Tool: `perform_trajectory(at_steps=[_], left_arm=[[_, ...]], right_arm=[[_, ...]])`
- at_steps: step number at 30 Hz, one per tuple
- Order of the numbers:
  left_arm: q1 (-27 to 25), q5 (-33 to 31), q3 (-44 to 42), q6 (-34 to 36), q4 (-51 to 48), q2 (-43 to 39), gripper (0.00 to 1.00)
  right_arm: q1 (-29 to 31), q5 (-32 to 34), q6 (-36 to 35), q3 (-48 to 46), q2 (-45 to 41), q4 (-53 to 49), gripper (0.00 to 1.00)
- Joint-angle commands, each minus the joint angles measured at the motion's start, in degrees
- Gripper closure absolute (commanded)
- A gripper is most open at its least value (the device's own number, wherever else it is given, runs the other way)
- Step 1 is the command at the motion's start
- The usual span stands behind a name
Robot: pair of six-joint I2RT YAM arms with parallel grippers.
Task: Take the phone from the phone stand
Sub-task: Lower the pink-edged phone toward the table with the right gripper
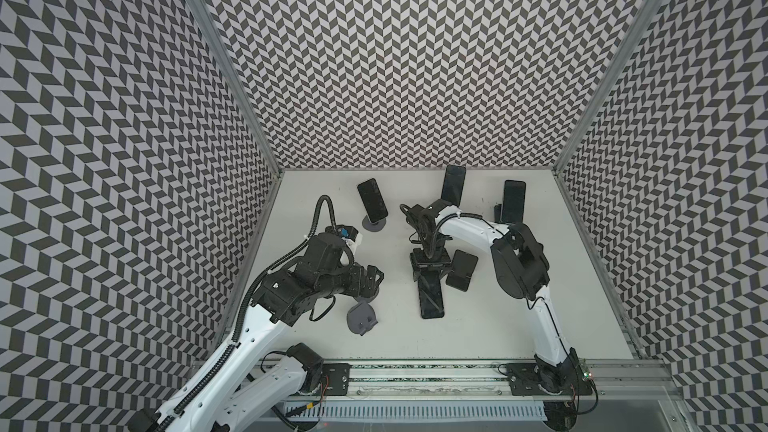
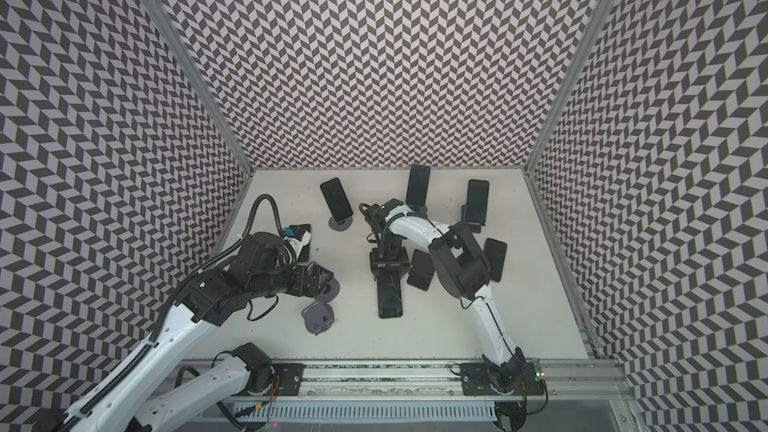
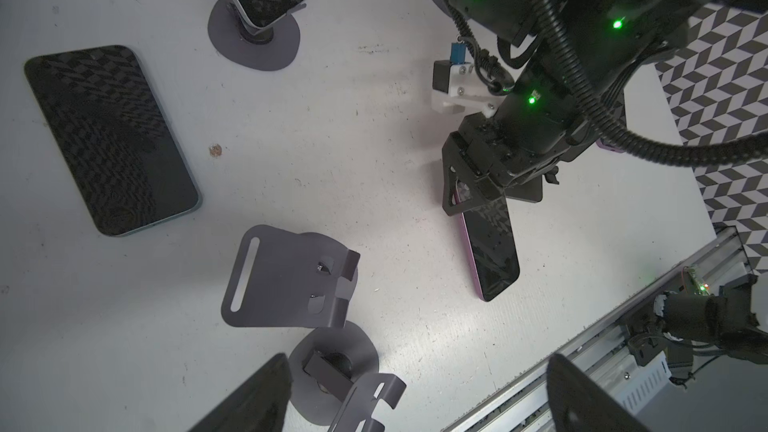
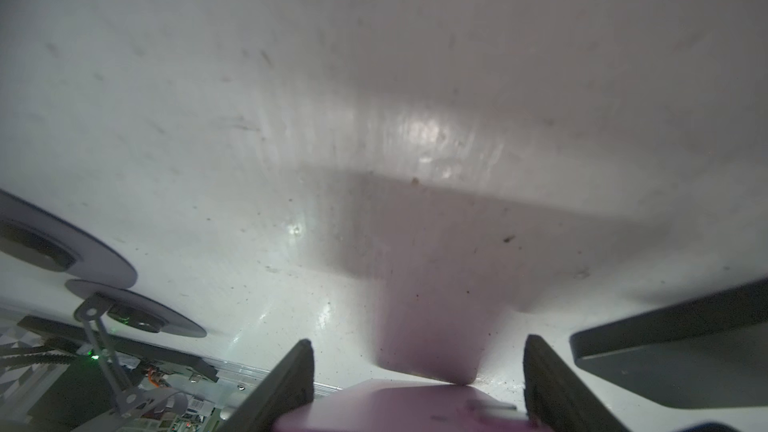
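Left wrist view: right fingers (image 3: 451, 197) clench the far end of the purple phone (image 3: 494, 251), seemingly to lay it flat mid-desk (image 3: 374, 139), clear of the empty stand (image 3: 291, 280); left fingers (image 3: 257, 401) hang released, left.

The phone (image 3: 492, 251) is purple-edged, stand (image 3: 286, 280) grey, walls (image 1: 395, 56) chevron-patterned.

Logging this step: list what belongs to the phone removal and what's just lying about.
Job: right gripper, shut on the purple phone; phones on stands.
Lying about: empty stands; flat phones; open left gripper.
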Motion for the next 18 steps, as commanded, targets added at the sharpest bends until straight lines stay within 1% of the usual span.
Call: perform_trajectory(at_steps=[1, 13, 16, 18], left_arm=[[0.5, -1.1, 2.3, 0.5, 0.3, -0.3, 0.04], [1.2, -1.3, 2.8, 1.3, 0.3, -1.0, 0.04], [1.5, -1.4, 2.8, 2.2, 0.2, -1.2, 0.04], [1.7, -1.3, 2.9, 3.3, 0.1, -1.2, 0.04]], right_arm=[[-0.3, -0.8, 1.2, 1.1, 1.3, -0.7, 0.97], [-0.8, -2.5, 3.0, 2.8, 4.2, -0.7, 0.96], [-0.8, -2.2, 3.7, 3.6, 4.5, -0.6, 0.9], [-0.8, -2.3, 4.1, 3.9, 4.7, -0.6, 0.83]])
